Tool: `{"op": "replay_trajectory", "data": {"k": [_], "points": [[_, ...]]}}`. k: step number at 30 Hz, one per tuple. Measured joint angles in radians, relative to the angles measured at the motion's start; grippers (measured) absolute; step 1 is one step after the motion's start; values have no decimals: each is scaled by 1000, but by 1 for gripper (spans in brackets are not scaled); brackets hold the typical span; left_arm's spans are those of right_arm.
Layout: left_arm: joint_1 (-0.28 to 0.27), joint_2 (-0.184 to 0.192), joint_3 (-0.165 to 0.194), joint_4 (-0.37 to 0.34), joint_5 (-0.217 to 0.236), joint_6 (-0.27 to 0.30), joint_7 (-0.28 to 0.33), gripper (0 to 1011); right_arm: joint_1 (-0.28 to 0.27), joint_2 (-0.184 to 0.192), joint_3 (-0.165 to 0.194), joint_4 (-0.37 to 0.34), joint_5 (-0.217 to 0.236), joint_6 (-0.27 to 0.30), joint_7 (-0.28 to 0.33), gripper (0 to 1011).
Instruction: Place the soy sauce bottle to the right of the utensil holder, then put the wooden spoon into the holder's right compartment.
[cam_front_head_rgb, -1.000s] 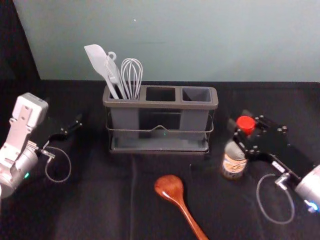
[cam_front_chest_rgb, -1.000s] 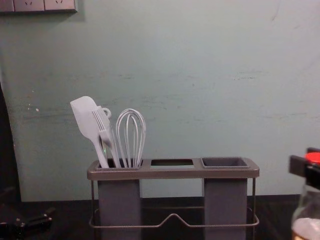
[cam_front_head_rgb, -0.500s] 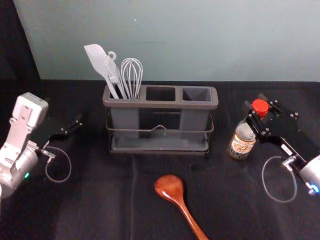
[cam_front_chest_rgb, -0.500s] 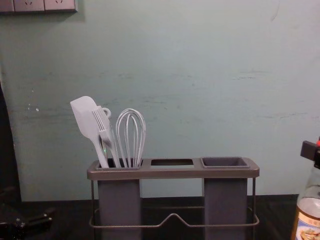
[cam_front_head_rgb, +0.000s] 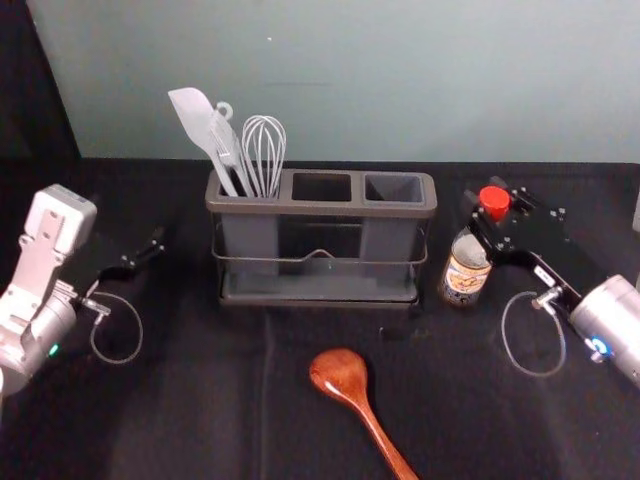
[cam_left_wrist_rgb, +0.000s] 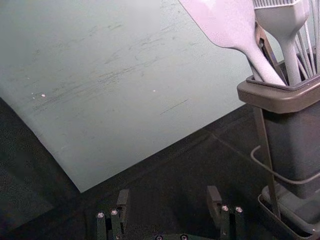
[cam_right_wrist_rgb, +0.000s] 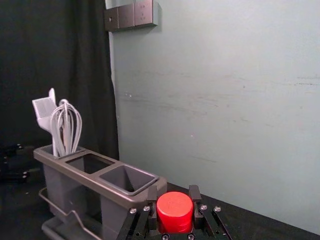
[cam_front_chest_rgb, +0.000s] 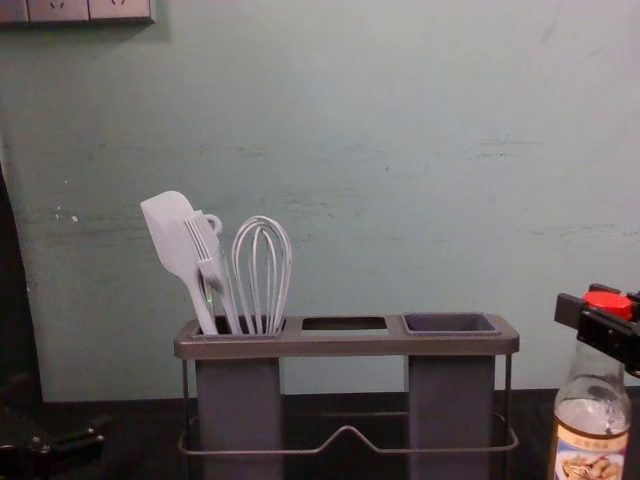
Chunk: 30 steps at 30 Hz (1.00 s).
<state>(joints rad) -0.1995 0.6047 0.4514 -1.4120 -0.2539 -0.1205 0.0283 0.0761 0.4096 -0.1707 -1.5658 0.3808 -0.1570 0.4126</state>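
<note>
Right of the utensil holder (cam_front_head_rgb: 320, 208), the soy sauce bottle (cam_front_head_rgb: 466, 272) is held by its neck in my right gripper (cam_front_head_rgb: 486, 218); whether its base touches the table I cannot tell. The chest view has the bottle (cam_front_chest_rgb: 590, 430) nearly upright beside the holder (cam_front_chest_rgb: 345, 347). Its red cap (cam_right_wrist_rgb: 175, 212) lies between the fingers of my right gripper (cam_right_wrist_rgb: 173, 194) in the right wrist view. The wooden spoon (cam_front_head_rgb: 341, 374) lies in front of the holder, handle toward the robot. My left gripper (cam_front_head_rgb: 148, 252) is parked at the left, open in its wrist view (cam_left_wrist_rgb: 168, 197).
A white spatula (cam_front_head_rgb: 194, 118), a brush and a whisk (cam_front_head_rgb: 264, 150) stand in the holder's left compartment. The wall (cam_front_head_rgb: 350, 80) rises behind the black-covered table (cam_front_head_rgb: 200, 400). A socket panel (cam_right_wrist_rgb: 131, 16) is on the wall at the left.
With the bottle in it, my right gripper has moved away from the robot, first rightward and then back left toward the holder. The left arm, the holder and the spoon have stayed put.
</note>
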Motion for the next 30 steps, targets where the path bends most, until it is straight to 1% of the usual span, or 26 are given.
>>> {"op": "replay_trajectory", "data": {"k": [7,19,30], "points": [[0,0,0,0,0,0,0,1000,46,-16,-14,48,-1,9,-1,378],[0,0,0,0,0,0,0,1000,108,-43,-24,129,38,8,15,378],[0,0,0,0,0,0,0,1000,136,-54,-34,174,50,12,19,378]]}}
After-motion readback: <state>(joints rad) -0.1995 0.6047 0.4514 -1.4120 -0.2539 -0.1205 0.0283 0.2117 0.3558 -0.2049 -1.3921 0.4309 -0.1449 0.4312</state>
